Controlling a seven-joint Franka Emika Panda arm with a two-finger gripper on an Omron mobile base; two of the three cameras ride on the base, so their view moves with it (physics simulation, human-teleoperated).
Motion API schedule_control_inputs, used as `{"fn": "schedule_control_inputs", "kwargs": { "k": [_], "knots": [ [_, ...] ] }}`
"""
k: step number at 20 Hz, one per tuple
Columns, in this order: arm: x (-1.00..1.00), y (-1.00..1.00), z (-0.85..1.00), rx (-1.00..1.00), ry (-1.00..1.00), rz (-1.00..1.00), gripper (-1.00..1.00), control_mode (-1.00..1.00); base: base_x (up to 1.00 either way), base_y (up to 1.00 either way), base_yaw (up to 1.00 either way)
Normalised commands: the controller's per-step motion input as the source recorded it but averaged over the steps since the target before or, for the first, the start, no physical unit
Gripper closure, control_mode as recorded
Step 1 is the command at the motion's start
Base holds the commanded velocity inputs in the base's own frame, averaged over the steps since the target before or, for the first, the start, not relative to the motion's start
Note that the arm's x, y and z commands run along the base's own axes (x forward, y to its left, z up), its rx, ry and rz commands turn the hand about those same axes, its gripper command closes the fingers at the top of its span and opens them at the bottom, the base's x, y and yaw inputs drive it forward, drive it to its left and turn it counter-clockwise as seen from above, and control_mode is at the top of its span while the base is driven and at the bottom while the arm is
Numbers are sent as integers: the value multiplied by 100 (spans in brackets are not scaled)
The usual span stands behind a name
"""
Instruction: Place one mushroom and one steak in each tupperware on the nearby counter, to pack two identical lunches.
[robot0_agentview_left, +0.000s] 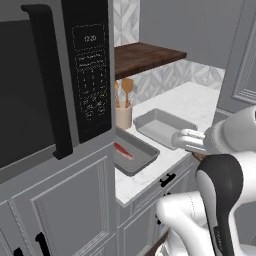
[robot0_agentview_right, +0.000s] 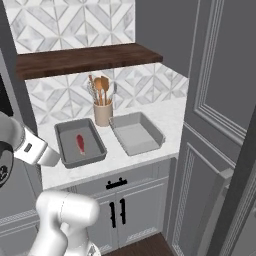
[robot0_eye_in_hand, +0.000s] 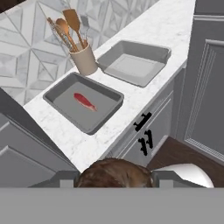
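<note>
In the hand view my gripper (robot0_eye_in_hand: 114, 178) is shut on a brown mushroom (robot0_eye_in_hand: 114, 170), held off the counter's front edge. Two grey tupperware trays lie on the white counter (robot0_eye_in_hand: 166, 30). The left tupperware (robot0_eye_in_hand: 105, 109) holds one red steak (robot0_eye_in_hand: 85, 101); the right tupperware (robot0_eye_in_hand: 131, 65) is bare inside. From the left base view the steak (robot0_agentview_left: 123, 151) lies in the near tray (robot0_agentview_left: 142, 155), with the far tray (robot0_agentview_left: 162, 125) behind it. In the right base view the steak (robot0_agentview_right: 80, 144) lies in the left tray (robot0_agentview_right: 95, 145), next to the empty tray (robot0_agentview_right: 136, 135).
A beige cup of wooden utensils (robot0_eye_in_hand: 83, 59) stands behind and between the trays. A dark wooden shelf (robot0_agentview_right: 85, 57) hangs above them. A black oven tower (robot0_agentview_left: 50, 75) bounds the counter on the left, a tall grey cabinet (robot0_agentview_right: 220, 100) on the right.
</note>
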Motion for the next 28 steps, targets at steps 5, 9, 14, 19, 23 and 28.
{"fn": "schedule_control_inputs", "kwargs": {
  "k": [5, 9, 14, 19, 23, 28],
  "knots": [
    [14, -5, 0, 0, 2, 1, 100, -100, 9, 0, 0],
    [100, -42, -13, 6, 14, 17, 100, -100, 0, 0, 0],
    [97, -39, -25, 1, 11, 18, 100, -100, 0, 0, 0],
    [90, -5, -66, -17, 8, 13, 100, -100, 0, 0, 0],
    [90, 0, -58, -11, 6, 20, 100, -100, 0, 0, 0],
    [75, 24, -53, -4, 12, 30, 100, -100, 0, 0, 0]
  ]
}}
